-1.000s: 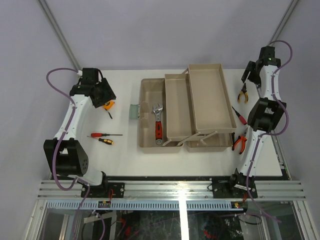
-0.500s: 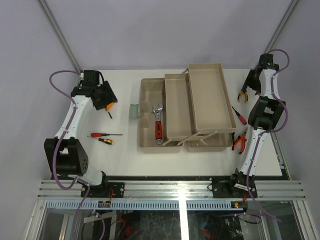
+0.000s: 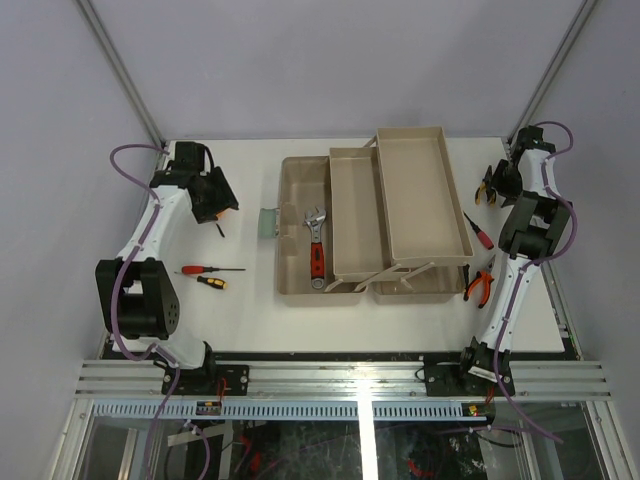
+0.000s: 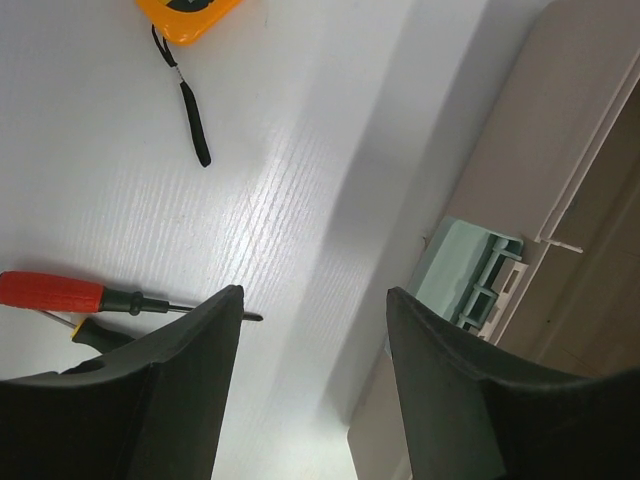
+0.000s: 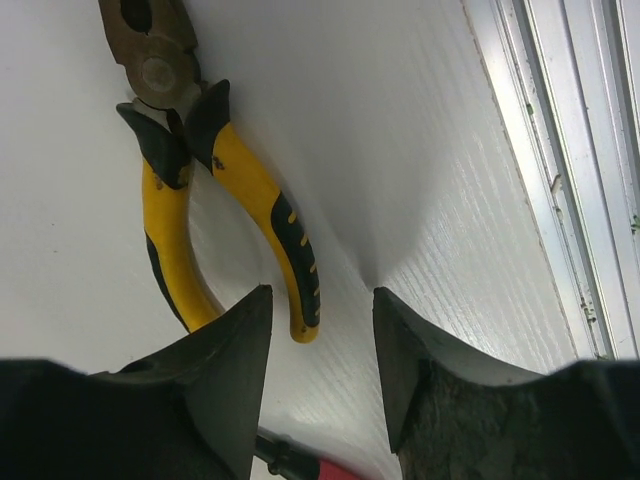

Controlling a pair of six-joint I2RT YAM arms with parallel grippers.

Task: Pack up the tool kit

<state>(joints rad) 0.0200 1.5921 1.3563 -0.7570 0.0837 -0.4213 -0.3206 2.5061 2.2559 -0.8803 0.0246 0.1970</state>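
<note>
The left gripper (image 4: 315,300) holds its two black fingers (image 4: 190,380) apart over the white wood-grain table (image 4: 300,170), with nothing between them. An orange tape measure (image 4: 188,15) trailing a black wrist strap (image 4: 192,115) lies at the top edge. A red-handled screwdriver (image 4: 55,292) lies at the left, and the pale green latch (image 4: 470,275) of the beige plastic toolbox (image 4: 545,150) is at the right.

wrench (image 3: 316,245) in toolbox (image 3: 292,180) | two screwdrivers (image 3: 196,270) left of it — tape measure (image 4: 185,12) behind them | pliers (image 3: 479,286) right of toolbox

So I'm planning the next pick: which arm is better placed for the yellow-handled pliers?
Right. The right gripper hangs open over the yellow pliers; the left gripper is across the toolbox, near the tape measure.
</note>
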